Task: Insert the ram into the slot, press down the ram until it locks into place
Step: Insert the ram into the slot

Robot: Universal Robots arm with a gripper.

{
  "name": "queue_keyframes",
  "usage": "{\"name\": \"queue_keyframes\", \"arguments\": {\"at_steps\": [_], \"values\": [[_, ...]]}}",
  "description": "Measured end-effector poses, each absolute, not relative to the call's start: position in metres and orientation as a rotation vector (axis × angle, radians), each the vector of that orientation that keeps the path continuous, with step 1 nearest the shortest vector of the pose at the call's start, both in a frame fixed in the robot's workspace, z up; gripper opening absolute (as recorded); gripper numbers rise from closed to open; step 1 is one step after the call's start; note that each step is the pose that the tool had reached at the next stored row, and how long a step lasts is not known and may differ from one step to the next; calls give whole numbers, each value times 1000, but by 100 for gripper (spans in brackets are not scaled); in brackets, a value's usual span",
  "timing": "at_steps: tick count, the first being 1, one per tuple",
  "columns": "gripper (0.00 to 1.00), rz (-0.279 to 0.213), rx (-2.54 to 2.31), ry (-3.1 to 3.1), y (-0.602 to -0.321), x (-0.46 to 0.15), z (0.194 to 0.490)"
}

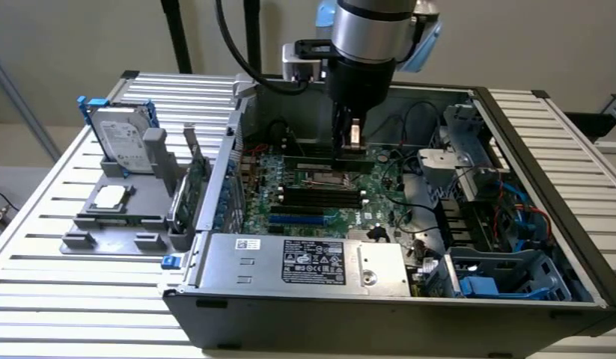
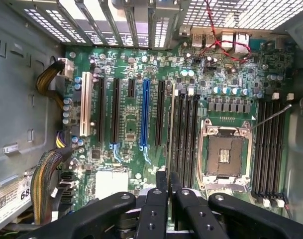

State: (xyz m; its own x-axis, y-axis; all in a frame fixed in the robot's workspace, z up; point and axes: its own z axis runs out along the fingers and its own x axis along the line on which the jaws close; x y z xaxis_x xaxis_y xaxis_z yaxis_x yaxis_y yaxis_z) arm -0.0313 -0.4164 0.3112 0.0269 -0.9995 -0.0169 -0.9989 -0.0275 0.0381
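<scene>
Upper centre of the exterior view, my arm [image 1: 363, 45] reaches straight down into the open computer case [image 1: 388, 318], and my gripper [image 1: 348, 153] hangs over the far part of the motherboard [image 1: 382, 202]. Seen from the wrist view, my gripper [image 2: 168, 175] has its two fingers [image 2: 154, 209] drawn close together, clamped on the ram [image 2: 169, 129]. The ram shows edge-on as a thin pale strip running away from the fingertips. It lies just beside the bank of long black sockets, on the side away from the CPU socket [image 2: 225, 154]. The slot [image 2: 181, 139] nearest the ram runs parallel to it. I cannot tell whether the ram's edge touches the slot or hangs above it. A bright blue slot [image 2: 145, 112] and a white slot [image 2: 85, 109] lie further off on the ram's other side. In the exterior view the slot [image 1: 318, 196] sits mid-board, just below my gripper in the frame. At that frame's left, on the slatted worktop [image 1: 48, 299], a grey fixture [image 1: 108, 224] carries a hard drive [image 1: 123, 138] standing in a blue bracket.
</scene>
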Motion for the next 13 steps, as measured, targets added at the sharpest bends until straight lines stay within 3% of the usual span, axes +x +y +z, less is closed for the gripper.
{"name": "queue_keyframes", "arguments": {"at_steps": [13], "values": [[13, -60, 2240, -2180, -416, -31, 288]]}}
